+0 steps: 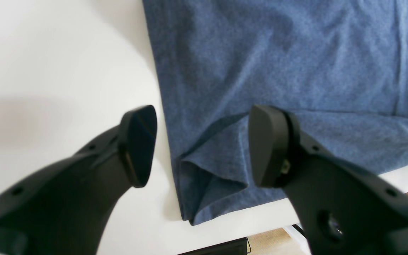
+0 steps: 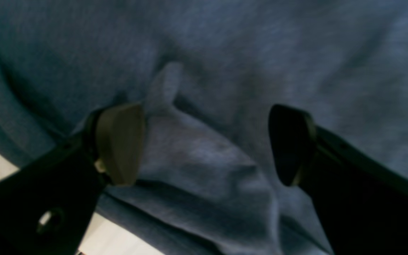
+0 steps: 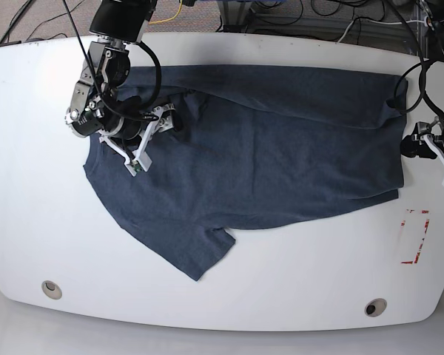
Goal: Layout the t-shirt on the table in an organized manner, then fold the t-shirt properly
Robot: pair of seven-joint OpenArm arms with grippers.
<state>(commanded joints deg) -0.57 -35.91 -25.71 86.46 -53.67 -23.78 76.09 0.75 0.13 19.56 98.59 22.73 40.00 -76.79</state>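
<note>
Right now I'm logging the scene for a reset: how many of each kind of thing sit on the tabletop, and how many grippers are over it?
T-shirt: 1
Grey grommets: 2
Red-taped rectangle: 1
Grippers: 2, the left gripper and the right gripper, both with jaws apart
Total: 6

Cables [image 3: 281, 18] (black, one yellow) trail over what looks like carpet [image 3: 29, 18] behind.

Two black arms with matte black claws
Left gripper [image 1: 202, 146]: thick curved fingers, rounded wedge pads, small holes behind them; right gripper [image 2: 205, 145]: same build; black cables, white brackets behind.
</note>
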